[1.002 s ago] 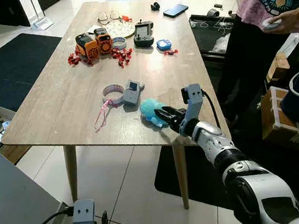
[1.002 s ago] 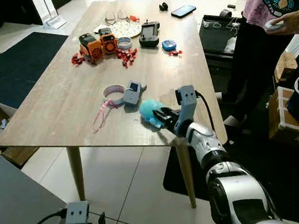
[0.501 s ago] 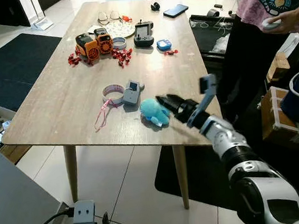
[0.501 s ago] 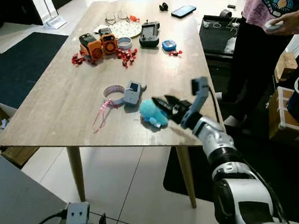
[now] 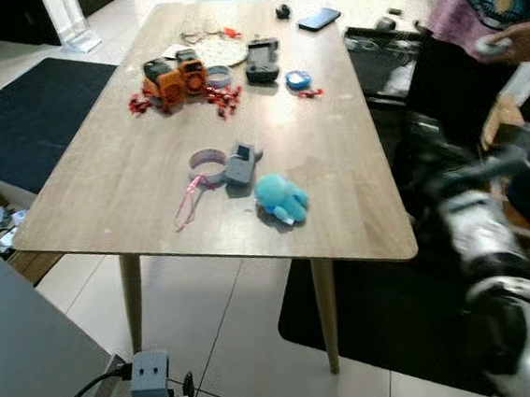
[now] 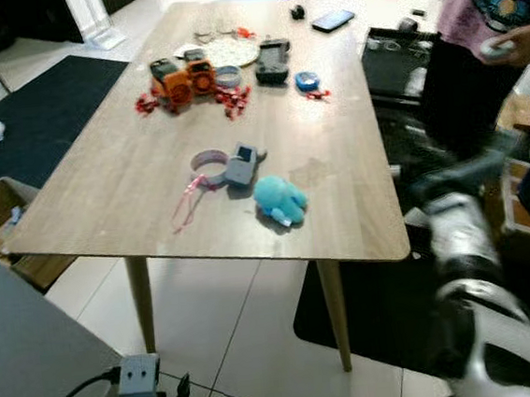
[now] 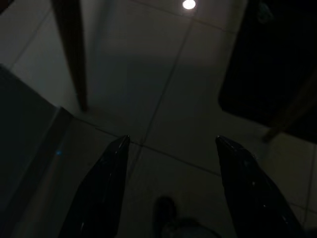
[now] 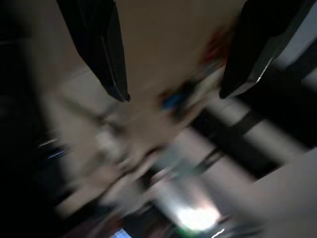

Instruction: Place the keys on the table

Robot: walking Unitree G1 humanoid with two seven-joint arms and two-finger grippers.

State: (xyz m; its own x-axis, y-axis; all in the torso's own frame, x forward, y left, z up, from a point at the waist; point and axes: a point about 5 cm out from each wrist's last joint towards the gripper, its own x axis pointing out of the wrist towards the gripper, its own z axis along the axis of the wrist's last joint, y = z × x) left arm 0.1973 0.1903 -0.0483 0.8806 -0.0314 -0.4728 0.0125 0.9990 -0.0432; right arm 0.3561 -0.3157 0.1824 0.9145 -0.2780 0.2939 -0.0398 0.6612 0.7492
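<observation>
1. Left eye view: the keys (image 5: pixel 281 198), a blue plush charm, are lying on the desk (image 5: pixel 132 178) near its front edge, just right of a grey fob (image 5: pixel 239 163) and a pink lanyard (image 5: pixel 188 198).
2. They are lying well to the left of the blurred right arm (image 5: pixel 480 234), which is standing off the desk's right edge.
3. Right tool (image 8: pixel 171 54) is showing its fingers spread and gripping nothing.
4. Left tool (image 7: pixel 171 191) is hanging open over the floor.
5. A cardboard box on the floor is holding some small items here.
</observation>
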